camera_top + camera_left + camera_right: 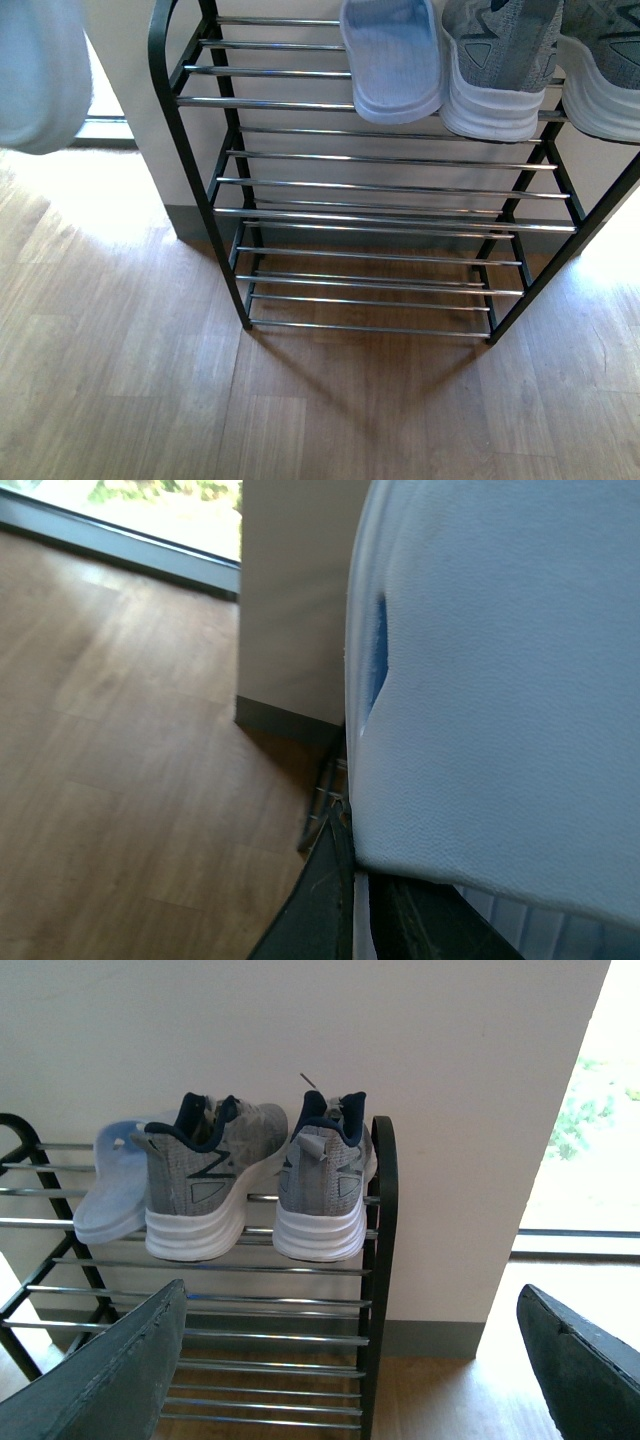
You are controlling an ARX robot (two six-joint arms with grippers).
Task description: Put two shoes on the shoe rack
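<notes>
Both grey sneakers are seen already set on the shoe rack (378, 1260): the left sneaker (200, 1185) and the right sneaker (325, 1185) are stood side by side on an upper tier, heels outward over the front bar, the right one close against the rack's rounded black side frame. No desk is in view, so places are given by the rack and the wooden floor (120, 380). A pale blue slipper (115, 1185) is laid on the same tier, touching or just beside the left sneaker.

The right gripper (350, 1360) is held spread wide and empty, well back from the rack. The left gripper's jaws are hidden – a pale blue-white slipper-like object (500, 680) fills the left wrist view, and it is pinched in the gripper.

The task is judged not yet complete. Risk remains – the heels overhang the bars, so a sneaker could be tipped off by any brush from an arm. The blue object, if swung in toward the tier, could nudge the sneakers off.
</notes>
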